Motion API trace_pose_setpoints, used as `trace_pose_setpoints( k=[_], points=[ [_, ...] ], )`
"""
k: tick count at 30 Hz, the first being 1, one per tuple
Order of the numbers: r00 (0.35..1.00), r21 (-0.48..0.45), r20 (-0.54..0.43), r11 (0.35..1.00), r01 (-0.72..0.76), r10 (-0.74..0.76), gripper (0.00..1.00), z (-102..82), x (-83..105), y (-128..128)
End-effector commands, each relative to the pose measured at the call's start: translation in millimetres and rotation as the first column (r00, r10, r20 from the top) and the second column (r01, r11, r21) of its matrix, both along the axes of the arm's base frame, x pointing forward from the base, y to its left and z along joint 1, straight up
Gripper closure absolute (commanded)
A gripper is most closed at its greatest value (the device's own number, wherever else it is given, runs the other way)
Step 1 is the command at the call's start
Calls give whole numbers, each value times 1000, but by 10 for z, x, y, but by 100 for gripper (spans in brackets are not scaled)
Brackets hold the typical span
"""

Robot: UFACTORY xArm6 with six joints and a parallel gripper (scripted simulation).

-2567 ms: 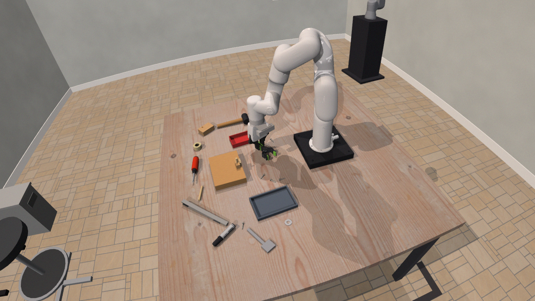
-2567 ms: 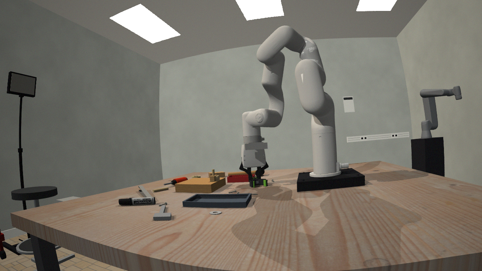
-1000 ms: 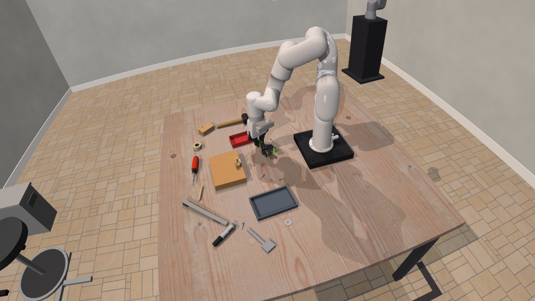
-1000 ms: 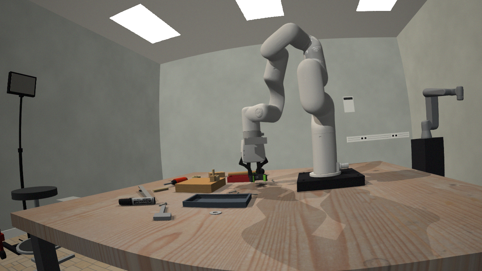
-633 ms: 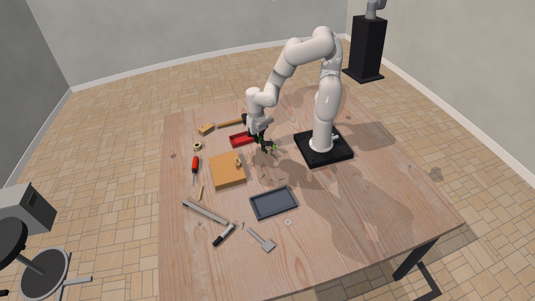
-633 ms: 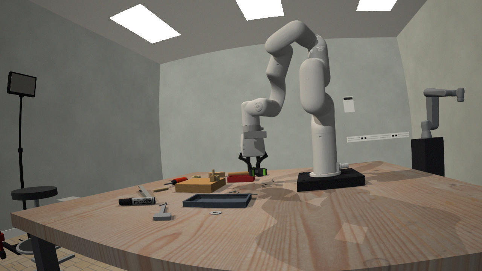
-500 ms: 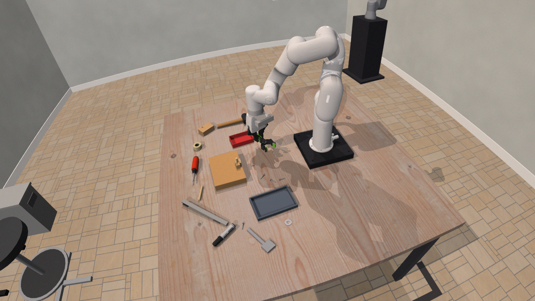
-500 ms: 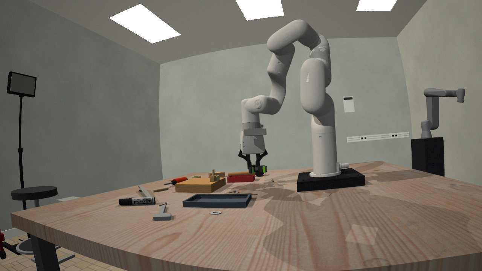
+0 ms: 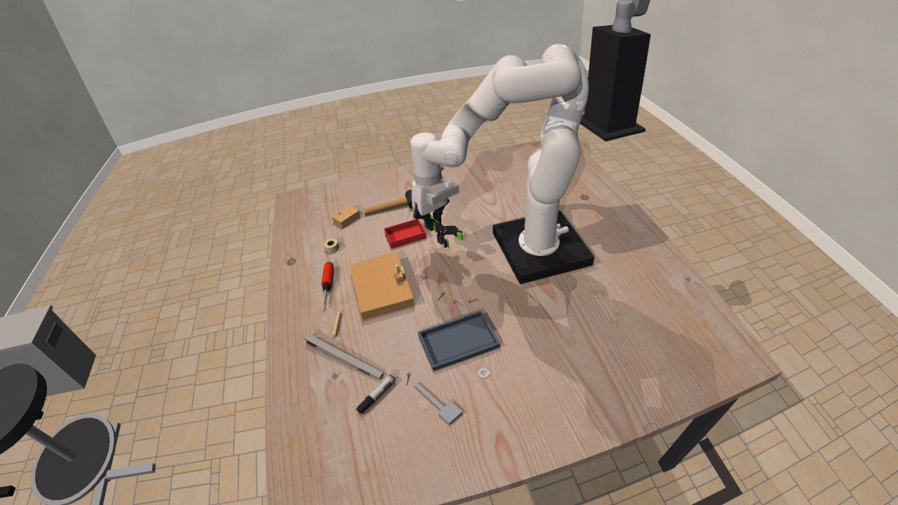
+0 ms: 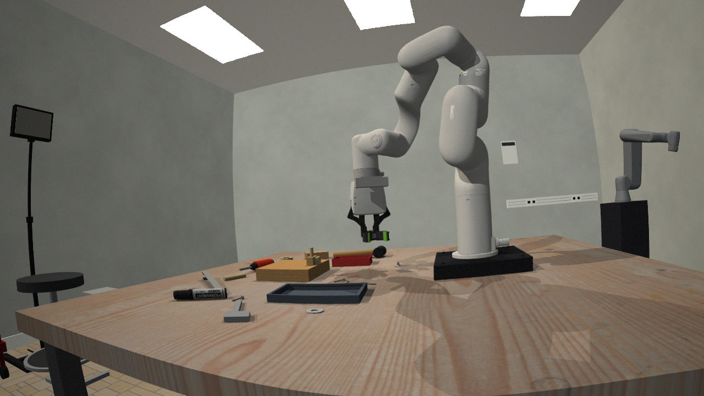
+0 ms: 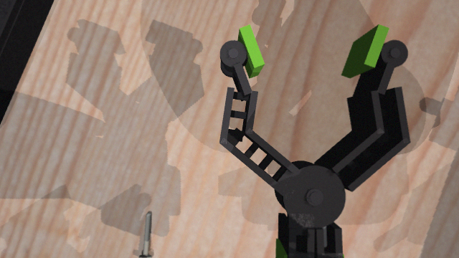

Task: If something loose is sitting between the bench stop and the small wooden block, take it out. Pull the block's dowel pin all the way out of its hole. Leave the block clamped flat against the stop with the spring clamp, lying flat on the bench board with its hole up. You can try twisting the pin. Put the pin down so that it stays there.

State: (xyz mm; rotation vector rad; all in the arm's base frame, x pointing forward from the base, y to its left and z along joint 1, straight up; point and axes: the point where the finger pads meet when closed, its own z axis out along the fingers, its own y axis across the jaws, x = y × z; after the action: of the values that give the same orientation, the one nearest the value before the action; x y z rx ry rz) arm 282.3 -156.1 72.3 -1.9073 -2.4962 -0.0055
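Note:
My gripper [image 9: 433,218] [image 10: 370,229] is shut on the black spring clamp [image 9: 442,234] [image 10: 377,236] [image 11: 314,197] by its handles and holds it above the table. The clamp's green-padded jaws stand apart with nothing between them. The bench board [image 9: 377,290] [image 10: 281,270] lies left of the gripper in the top view. Near its right edge sits a small group of wooden pieces, the block and stop, too small to tell apart, with the dowel pin [image 10: 311,251] standing upright. Whether something loose sits between block and stop cannot be told. The wrist view does not show the board.
A red tray [image 9: 405,235] [image 10: 352,260] is close to the gripper, with a mallet [image 9: 386,205] behind it. A dark tray [image 9: 459,339] [image 10: 316,293] stands in front. Screws lie between it and the gripper; one screw [image 11: 147,233] shows in the wrist view. The black robot base [image 9: 546,266] is right.

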Motion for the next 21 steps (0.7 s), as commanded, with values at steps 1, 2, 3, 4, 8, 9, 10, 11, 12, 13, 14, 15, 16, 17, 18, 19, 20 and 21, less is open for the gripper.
trace_pose_setpoints(
  k=[1,2,3,4,8,9,10,11,12,13,14,15,16,17,18,19,20,21],
  points=[
    [1000,-2,3,1000,0,0,73,68,9,-5],
    [1000,-2,3,1000,0,0,73,75,9,-5],
    [1000,-2,3,1000,0,0,73,80,9,-5],
    [1000,-2,3,1000,0,0,73,85,9,-5],
    [1000,-2,3,1000,0,0,73,91,9,-5],
    [1000,-2,3,1000,0,0,73,92,9,-5],
    [1000,-2,3,1000,0,0,73,93,9,-5],
    [1000,-2,3,1000,0,0,73,93,9,-5],
    [1000,-2,3,1000,0,0,73,93,9,-5],
    [1000,-2,3,1000,0,0,73,93,9,-5],
    [1000,-2,3,1000,0,0,73,93,9,-5],
    [1000,-2,3,1000,0,0,73,93,9,-5],
    [1000,-2,3,1000,0,0,73,93,9,-5],
    [1000,-2,3,1000,0,0,73,93,9,-5],
    [1000,-2,3,1000,0,0,73,93,9,-5],
    [1000,-2,3,1000,0,0,73,93,9,-5],
    [1000,-2,3,1000,0,0,73,93,9,-5],
    [1000,-2,3,1000,0,0,73,93,9,-5]
  ],
)
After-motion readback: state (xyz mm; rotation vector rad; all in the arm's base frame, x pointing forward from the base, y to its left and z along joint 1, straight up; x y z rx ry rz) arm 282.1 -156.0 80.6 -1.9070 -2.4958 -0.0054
